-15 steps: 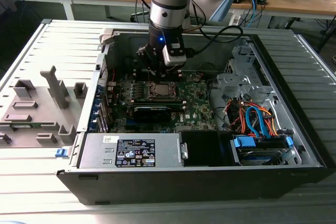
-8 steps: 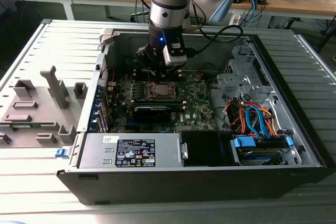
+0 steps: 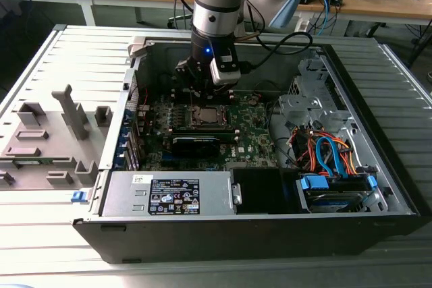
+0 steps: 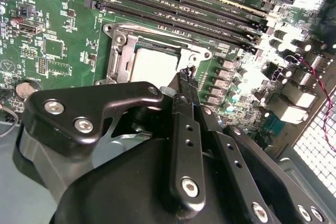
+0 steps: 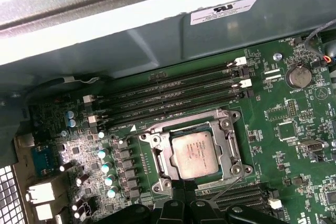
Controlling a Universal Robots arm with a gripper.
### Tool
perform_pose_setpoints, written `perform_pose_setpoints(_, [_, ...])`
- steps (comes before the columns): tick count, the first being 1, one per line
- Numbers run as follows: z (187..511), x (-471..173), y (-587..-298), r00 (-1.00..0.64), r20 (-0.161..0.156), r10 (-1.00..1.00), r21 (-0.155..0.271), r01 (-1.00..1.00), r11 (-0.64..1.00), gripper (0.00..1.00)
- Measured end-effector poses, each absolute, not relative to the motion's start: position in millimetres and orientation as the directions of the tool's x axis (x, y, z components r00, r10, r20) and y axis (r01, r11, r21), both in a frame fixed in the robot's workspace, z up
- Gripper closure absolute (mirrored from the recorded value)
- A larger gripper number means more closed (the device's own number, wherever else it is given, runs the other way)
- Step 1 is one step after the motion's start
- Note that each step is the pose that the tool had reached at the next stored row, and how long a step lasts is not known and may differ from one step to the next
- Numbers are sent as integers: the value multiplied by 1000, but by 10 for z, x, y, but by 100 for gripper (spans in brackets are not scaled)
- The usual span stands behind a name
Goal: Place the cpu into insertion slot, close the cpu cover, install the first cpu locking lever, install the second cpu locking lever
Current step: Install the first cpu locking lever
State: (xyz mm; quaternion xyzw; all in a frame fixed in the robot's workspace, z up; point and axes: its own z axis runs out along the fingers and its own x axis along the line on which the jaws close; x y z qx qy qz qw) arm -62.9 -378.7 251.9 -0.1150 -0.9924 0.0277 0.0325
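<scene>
Both wrist views show the cpu (image 5: 194, 153) seated in the slot (image 5: 169, 163), with the cover (image 5: 227, 140) lying flat around it. The exterior view adds the open case (image 3: 270, 237) on the counter (image 3: 40, 234), holding the motherboard (image 3: 253, 133). In the second wrist view the gripper (image 4: 185, 81) hangs clenched at the cover's edge. White labels on the power supply (image 3: 128, 193) and the case wall carry print too small to read.

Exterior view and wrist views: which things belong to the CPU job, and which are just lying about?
Job: cpu, cpu cover, insertion slot, gripper.
Lying about: memory slots, coin battery, power supply, drive cables, grey fixtures.
</scene>
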Motion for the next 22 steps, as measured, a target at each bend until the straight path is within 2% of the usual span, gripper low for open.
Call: perform_pose_setpoints(22, [2519, -629, -3787, -979, 58, 196, -63, 193, 979, 89])
